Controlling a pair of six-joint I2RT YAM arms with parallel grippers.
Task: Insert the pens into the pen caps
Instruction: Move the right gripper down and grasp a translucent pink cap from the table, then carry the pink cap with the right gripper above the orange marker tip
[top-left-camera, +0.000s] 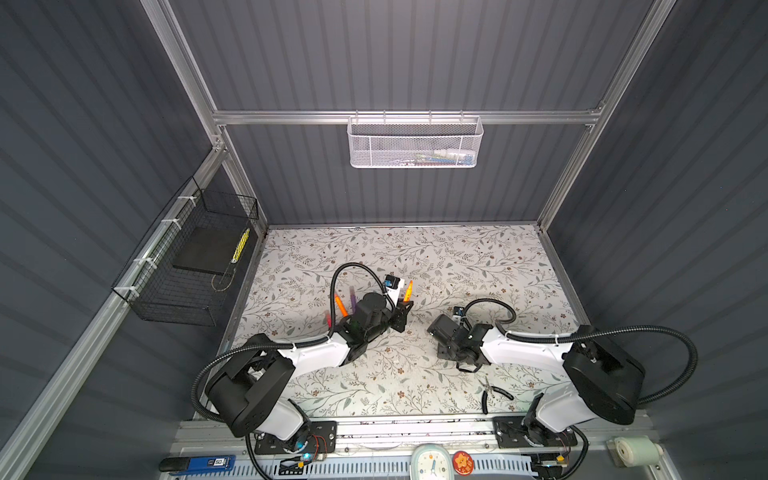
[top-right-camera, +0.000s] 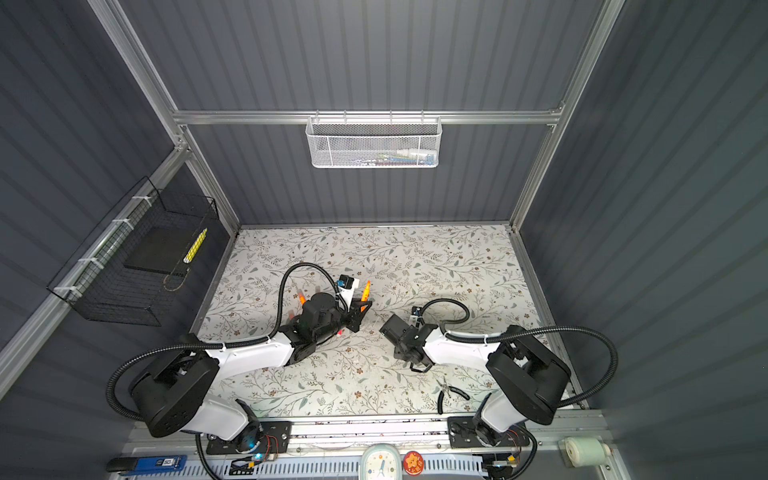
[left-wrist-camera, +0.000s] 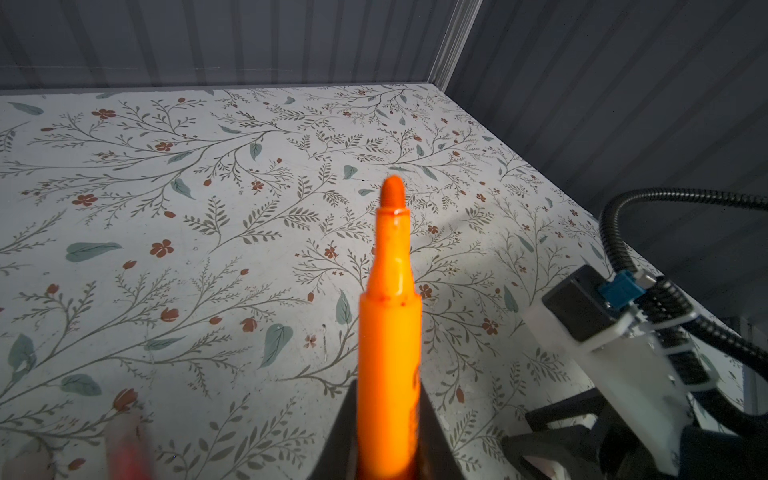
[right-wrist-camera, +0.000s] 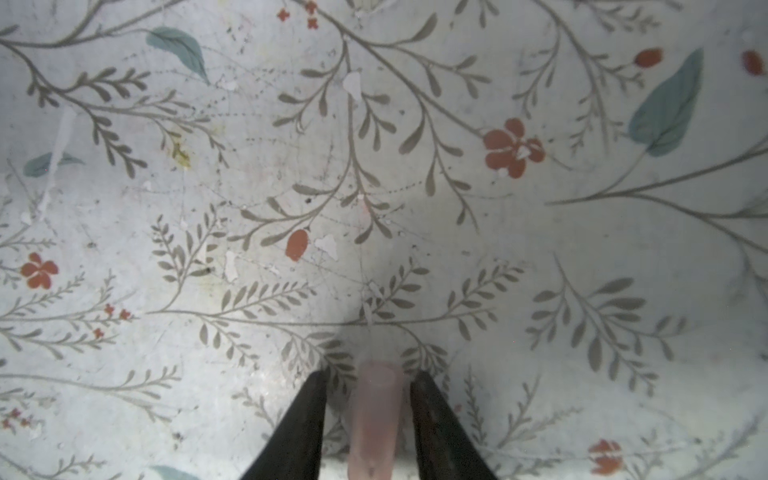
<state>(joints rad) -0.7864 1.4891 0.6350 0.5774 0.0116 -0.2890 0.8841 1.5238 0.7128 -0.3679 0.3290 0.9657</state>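
Above mid-counter (top-left-camera: 457, 257), left of centre: left gripper (top-left-camera: 405, 305) clamped tight on orange pen (top-left-camera: 408, 289), barrel pinched low down. Long axis in line with the jaws, bare felt tip leading away toward the back wall (left-wrist-camera: 249, 41), raised off the surface. Right of centre, low over the floral print: right gripper (right-wrist-camera: 372, 399) part-open, straddling pale-pink pen cap (right-wrist-camera: 374, 415) with slim gaps both sides, cap's length parallel to the jaws.

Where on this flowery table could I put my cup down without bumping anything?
Bare: the table's far strip along the back wall, and the near middle left of the pliers. Crowded: loose pens by the left gripper, which holds an orange pen; a cap between the right gripper's jaws.
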